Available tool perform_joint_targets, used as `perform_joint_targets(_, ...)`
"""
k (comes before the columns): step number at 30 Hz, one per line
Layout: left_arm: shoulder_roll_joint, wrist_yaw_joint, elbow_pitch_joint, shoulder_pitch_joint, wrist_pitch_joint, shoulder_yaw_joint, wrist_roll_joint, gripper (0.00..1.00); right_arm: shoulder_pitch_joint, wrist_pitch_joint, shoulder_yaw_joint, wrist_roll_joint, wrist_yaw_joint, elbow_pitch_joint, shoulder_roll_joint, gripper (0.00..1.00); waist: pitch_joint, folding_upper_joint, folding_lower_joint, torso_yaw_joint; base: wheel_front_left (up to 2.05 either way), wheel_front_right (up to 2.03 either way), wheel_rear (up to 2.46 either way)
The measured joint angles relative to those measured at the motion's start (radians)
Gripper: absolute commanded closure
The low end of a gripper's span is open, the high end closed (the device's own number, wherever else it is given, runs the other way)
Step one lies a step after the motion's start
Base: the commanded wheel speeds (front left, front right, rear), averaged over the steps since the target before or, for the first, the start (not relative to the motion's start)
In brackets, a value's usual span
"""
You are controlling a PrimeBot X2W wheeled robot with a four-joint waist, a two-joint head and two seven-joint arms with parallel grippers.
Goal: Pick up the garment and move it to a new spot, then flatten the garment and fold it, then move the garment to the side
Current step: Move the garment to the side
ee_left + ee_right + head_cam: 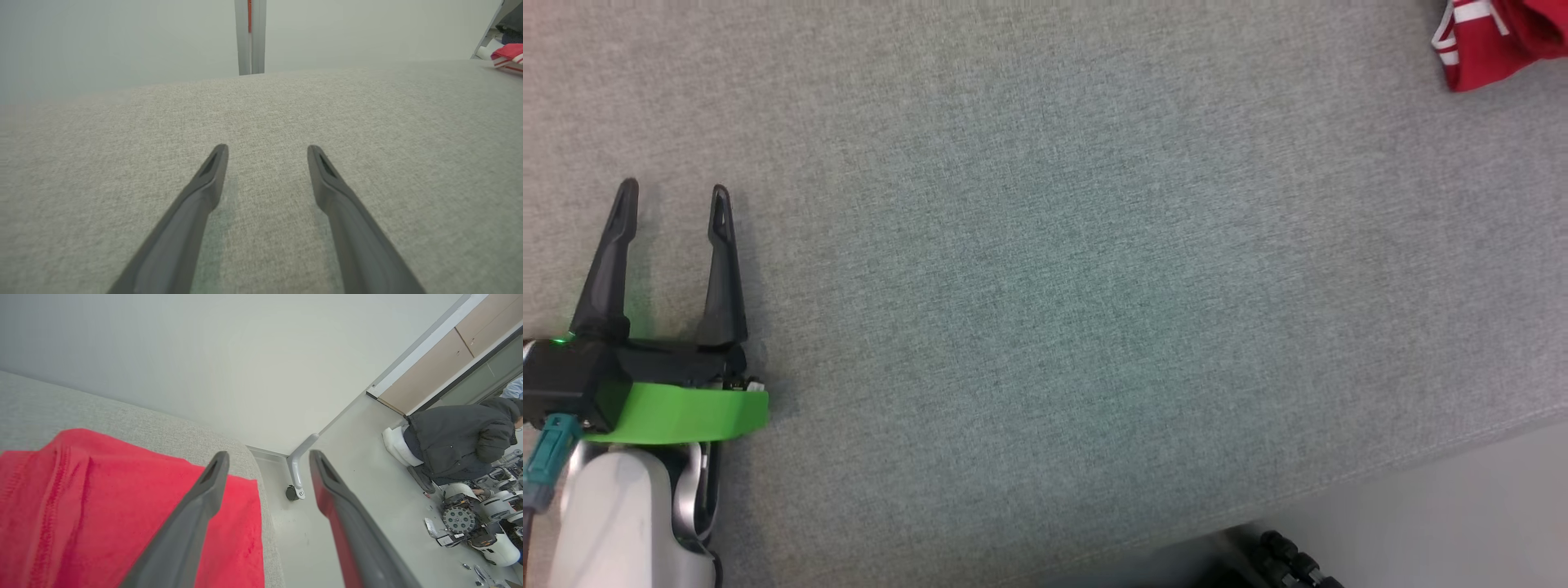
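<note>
Both sets of fingers [719, 261] spread, empty — red white-striped cloth garment [1494, 41] sits at the far right corner of the grey fabric tabletop [1045, 286], right gripper [267, 457] over its edge, left gripper [674, 196] well apart — right arm nearer.

This looks like a robotics lab or workshop. A wide table [1045, 245] covered in grey cloth stands beside a bare pale wall [204, 355]. Far to the right, on the smooth pale floor [359, 490], a person [457, 445] in a dark jacket bends over white wheeled machines [486, 526] and loose parts. A metal leg on a caster [291, 493] stands near the wall. Wooden panels [429, 371] line the far side.
</note>
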Motion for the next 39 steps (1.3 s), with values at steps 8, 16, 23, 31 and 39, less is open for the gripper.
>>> perform_joint_targets(8,-0.034,0.007,0.058,0.054,0.000,0.030,-0.016,0.00,0.143,-0.011,-0.077,-0.013,0.000,-0.225,0.073,0.00,-0.117,0.0000,0.0000,0.013,0.00,0.00,0.00)
perform_joint_targets(16,-0.071,0.007,0.068,0.131,0.000,0.073,-0.021,0.00,0.436,-0.012,-0.231,-0.062,0.000,-0.461,0.235,0.00,-0.249,0.0000,0.0000,0.027,0.00,0.00,0.00)
perform_joint_targets(23,-0.098,0.000,0.097,0.160,0.000,0.076,-0.021,0.00,0.659,-0.012,-0.299,-0.100,0.000,-0.597,0.356,0.00,-0.345,0.0000,0.0000,0.039,0.00,0.00,0.00)
perform_joint_targets(31,-0.105,-0.008,0.133,0.189,-0.001,0.076,-0.014,0.00,0.884,-0.012,-0.346,-0.108,0.000,-0.686,0.463,0.00,-0.444,0.0000,0.0000,0.064,0.00,0.00,0.00)
perform_joint_targets(39,-0.110,-0.012,0.174,0.204,-0.002,0.054,-0.011,0.00,1.072,-0.012,-0.388,-0.123,0.000,-0.732,0.537,0.00,-0.518,0.0000,-0.0001,0.117,0.00,0.00,0.00)
